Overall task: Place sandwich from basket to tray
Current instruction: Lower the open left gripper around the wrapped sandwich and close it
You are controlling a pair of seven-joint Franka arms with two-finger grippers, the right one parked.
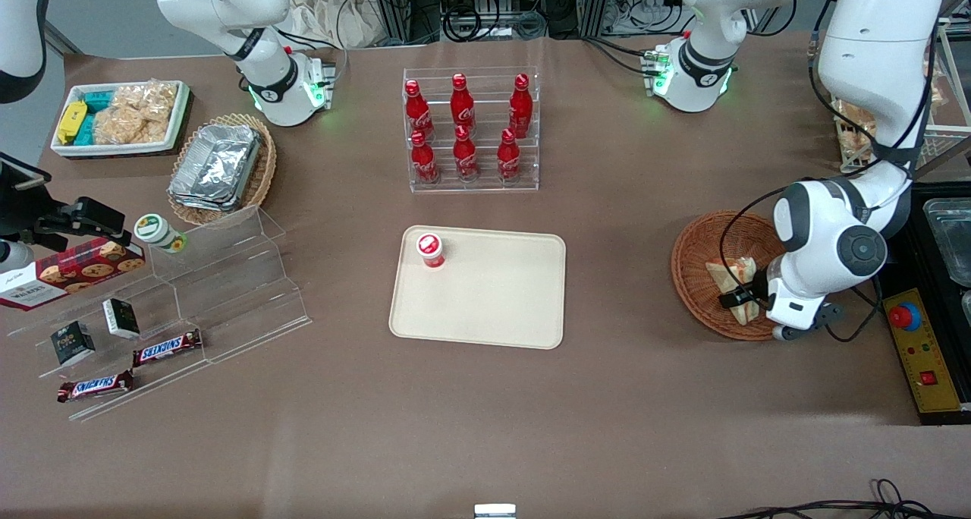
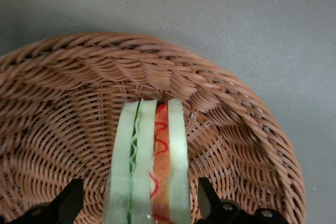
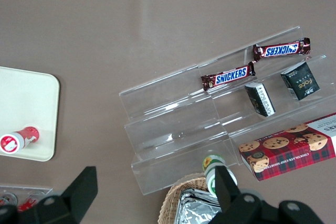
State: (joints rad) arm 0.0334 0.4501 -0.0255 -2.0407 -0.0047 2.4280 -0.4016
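Gripper (image 2: 137, 203) lowered into basket (image 2: 63, 77), fingers (image 2: 71, 198) spread apart (not touching) either side of sandwich (image 2: 149, 166); tray (image 1: 485, 318) well apart.

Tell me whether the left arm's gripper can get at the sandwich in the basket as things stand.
Probably yes. The gripper is down inside the basket, its open fingers standing on either side of the sandwich with a gap on each side. Nothing lies between them, so closing looks unobstructed.
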